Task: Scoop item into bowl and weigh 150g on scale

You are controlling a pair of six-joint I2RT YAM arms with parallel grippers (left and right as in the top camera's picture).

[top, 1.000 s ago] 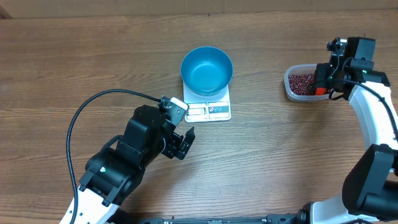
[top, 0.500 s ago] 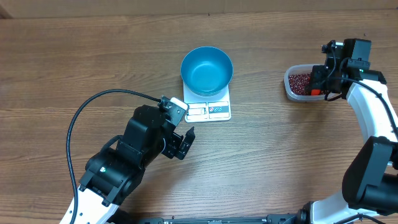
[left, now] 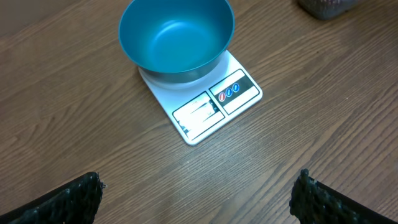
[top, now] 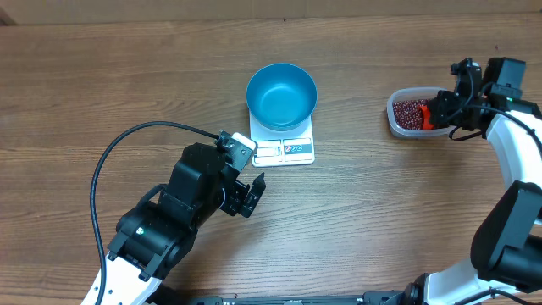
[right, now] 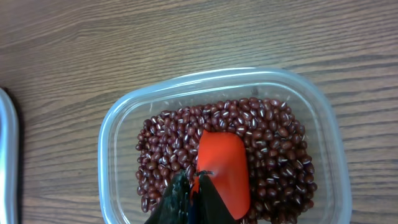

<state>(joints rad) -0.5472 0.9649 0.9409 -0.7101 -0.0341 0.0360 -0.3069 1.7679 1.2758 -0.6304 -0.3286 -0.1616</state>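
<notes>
The blue bowl (top: pixel 282 96) sits empty on the scale (top: pixel 288 149) in the middle, so whatever I tip in gets weighed at once. The beans (right: pixel 261 134) lie in the clear tub (right: pixel 121 124) at the far right. My right gripper (right: pixel 189 200) is clamped tight on the orange scoop (right: pixel 224 168), whose blade lies on the beans, ready to dig. My left gripper (left: pixel 196 202) hangs wide apart just near of the scale, holding nothing.

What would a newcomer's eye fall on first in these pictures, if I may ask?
The bright blue bowl sits empty on the white scale near the middle of the table. Far right, the right gripper holds an orange-red scoop pressed among dark maroon beans in a clear tub.
</notes>
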